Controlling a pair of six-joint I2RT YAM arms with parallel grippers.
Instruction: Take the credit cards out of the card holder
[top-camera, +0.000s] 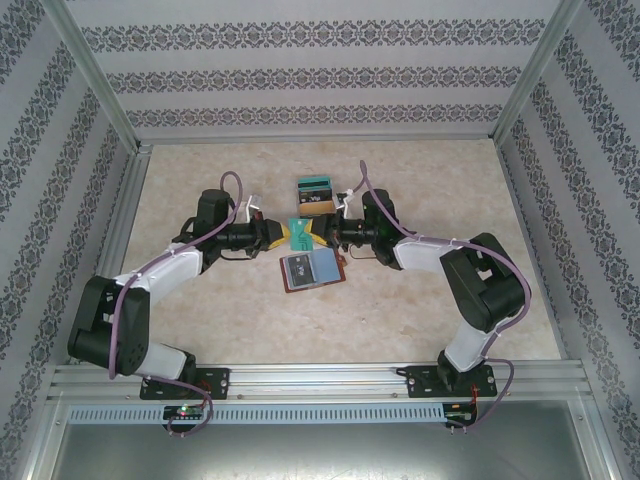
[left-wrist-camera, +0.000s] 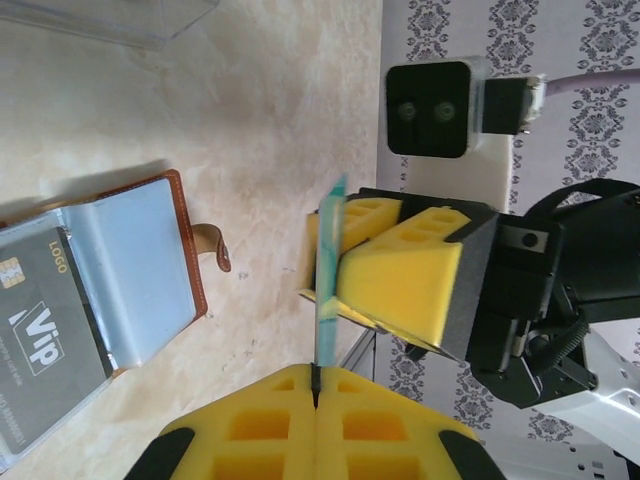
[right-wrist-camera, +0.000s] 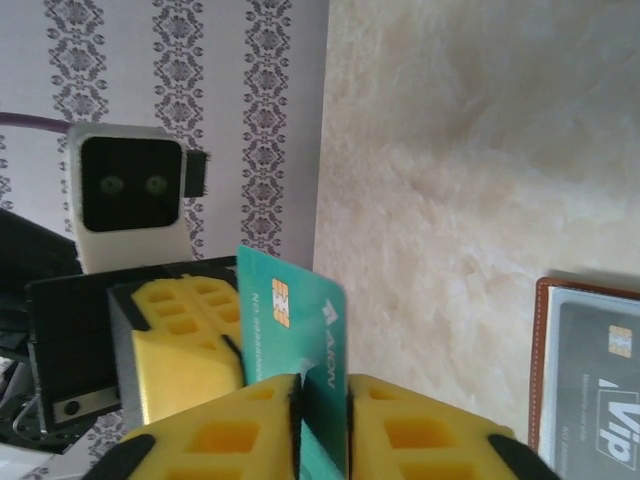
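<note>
The left gripper (left-wrist-camera: 315, 388) is pinched tight on the edge of a teal credit card (left-wrist-camera: 329, 262), held off the table (left-wrist-camera: 260, 120). The right gripper (right-wrist-camera: 322, 392) straddles the same card — clamped or not, I cannot tell. The card holder (left-wrist-camera: 192, 262) lies open below, a dark VIP card (left-wrist-camera: 40, 335) inside.

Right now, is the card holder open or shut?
Open: the card holder lies spread flat, sleeve pages facing up, a grey VIP card showing inside.

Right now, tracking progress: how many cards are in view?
2 for sure: a teal card held by the left gripper, with the right gripper around it, and a grey VIP card in the holder. The stack behind may be more; sleeves may hide others.
</note>
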